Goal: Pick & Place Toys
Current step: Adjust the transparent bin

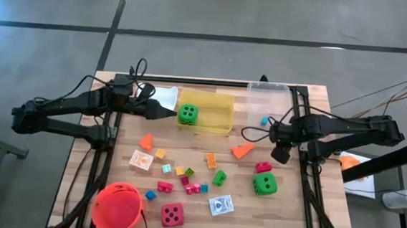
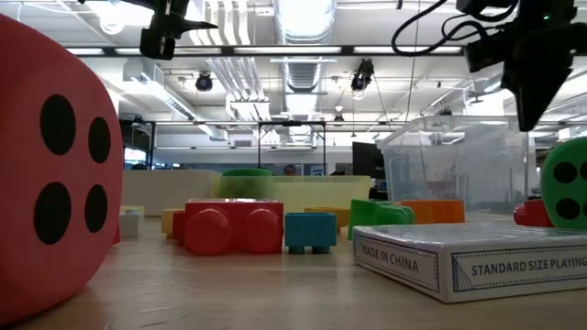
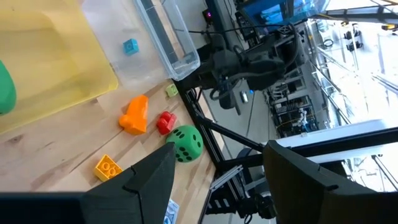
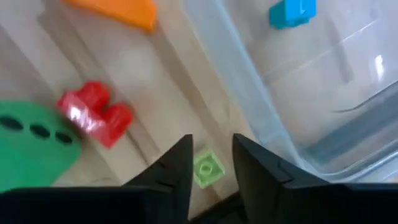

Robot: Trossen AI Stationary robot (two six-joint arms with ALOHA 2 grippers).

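Three dice: one green die point(image 1: 188, 114) is seen inside the yellow bin point(image 1: 226, 98); a second green die point(image 1: 265, 183) and a pink-red die point(image 1: 172, 214) are left on the table point(image 1: 312, 208).
Loose toys: small blocks, two cards and an orange wedge point(image 1: 242, 150) are scattered mid-table.
Blue block point(image 1: 265, 121): found in the clear bin point(image 1: 268, 90).
Left gripper point(image 1: 169, 112): held high above the table, fingers spread, nothing gripped.
Right gripper point(image 1: 281, 154): raised above the table beside the clear bin, near a red block point(image 1: 263, 167); it holds nothing.
Bucket point(image 1: 118, 207): placed at the near-left corner.
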